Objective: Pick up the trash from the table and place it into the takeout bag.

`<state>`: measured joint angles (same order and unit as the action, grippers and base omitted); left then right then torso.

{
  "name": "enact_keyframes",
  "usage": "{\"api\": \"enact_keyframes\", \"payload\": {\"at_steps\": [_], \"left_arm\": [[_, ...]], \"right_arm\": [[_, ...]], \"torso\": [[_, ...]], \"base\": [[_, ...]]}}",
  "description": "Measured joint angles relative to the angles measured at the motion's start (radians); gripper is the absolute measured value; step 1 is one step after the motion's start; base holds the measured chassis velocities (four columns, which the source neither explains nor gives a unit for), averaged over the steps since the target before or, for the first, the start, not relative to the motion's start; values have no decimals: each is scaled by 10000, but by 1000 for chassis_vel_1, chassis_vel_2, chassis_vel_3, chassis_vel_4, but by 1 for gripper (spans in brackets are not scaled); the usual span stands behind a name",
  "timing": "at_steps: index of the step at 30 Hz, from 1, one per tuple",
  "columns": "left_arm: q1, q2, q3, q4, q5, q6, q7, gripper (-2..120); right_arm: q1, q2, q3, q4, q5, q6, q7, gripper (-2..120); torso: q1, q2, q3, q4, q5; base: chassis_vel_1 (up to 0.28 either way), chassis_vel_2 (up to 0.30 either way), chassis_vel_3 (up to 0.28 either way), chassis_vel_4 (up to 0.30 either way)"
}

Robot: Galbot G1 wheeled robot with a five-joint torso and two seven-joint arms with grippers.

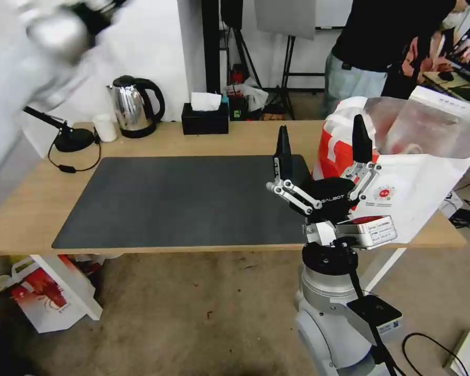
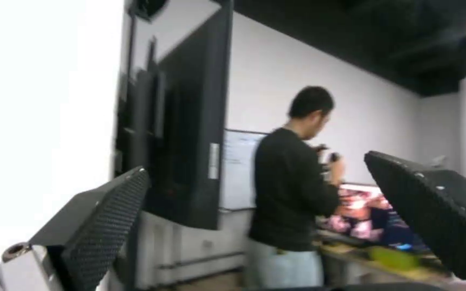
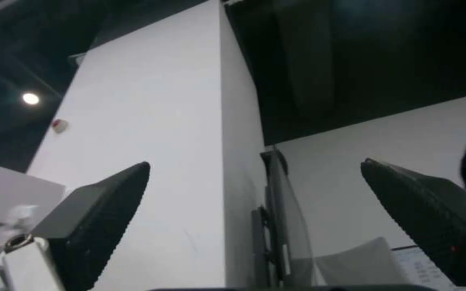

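Note:
The table [image 1: 26, 209] carries a large black mat [image 1: 183, 201] with nothing on it. The takeout bag [image 1: 402, 177], white and red with a foil lining, stands open on the table's right end. The trash is out of view. My right gripper [image 1: 321, 128] points upward just left of the bag, over the mat's right edge, open and holding nothing. In the right wrist view, that gripper [image 3: 255, 163] faces a wall and ceiling. My left arm [image 1: 52, 42] is raised high at the far left, blurred. Its gripper [image 2: 255, 161] is open and empty, facing the room.
At the table's back edge stand a steel kettle [image 1: 133, 107], a small white mug [image 1: 105, 128], a black tissue box [image 1: 204, 117] and a lamp base [image 1: 73, 138]. A red-and-white bag [image 1: 47, 295] lies on the floor under the left end. A person [image 1: 381, 47] stands behind the table.

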<state>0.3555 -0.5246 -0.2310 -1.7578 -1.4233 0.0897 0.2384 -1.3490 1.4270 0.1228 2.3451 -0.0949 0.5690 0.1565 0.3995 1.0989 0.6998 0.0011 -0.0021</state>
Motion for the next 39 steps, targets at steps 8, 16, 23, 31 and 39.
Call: {"api": "enact_keyframes", "payload": {"at_steps": [8, 16, 23, 31, 39], "left_arm": [[4459, -1434, -2999, -2236, 3861, -1304, -554, 100], [8757, -4610, -3868, -5482, 8101, -2685, -2349, 100], [10118, -6530, -2970, -6186, 10703, -3294, -3506, 100], [10875, -8035, -2386, -6146, 12569, -4097, -3944, 100], [10725, -9365, -1538, -5791, 13427, -4271, -3922, 100]], "right_arm": [[-412, 209, 690, 403, -185, -109, 67, 100], [-318, 119, 769, 305, -205, -298, 187, 100], [-172, 140, 724, 109, -221, -452, 204, 100], [-6, 342, 399, -41, -180, -517, 46, 100], [432, 507, 108, -296, -80, -744, -130, 100]], "torso": [[4, -1, 3, -27, 17], [2, 0, 2, -12, 16], [2, -1, 3, -11, 9], [1, 0, 3, -10, 8], [3, -2, 4, -10, 7]], "base": [[0, 0, 0, 0], [0, 0, 0, 0], [0, 0, 0, 0], [0, 0, 0, 0], [0, 0, 0, 0]]}}
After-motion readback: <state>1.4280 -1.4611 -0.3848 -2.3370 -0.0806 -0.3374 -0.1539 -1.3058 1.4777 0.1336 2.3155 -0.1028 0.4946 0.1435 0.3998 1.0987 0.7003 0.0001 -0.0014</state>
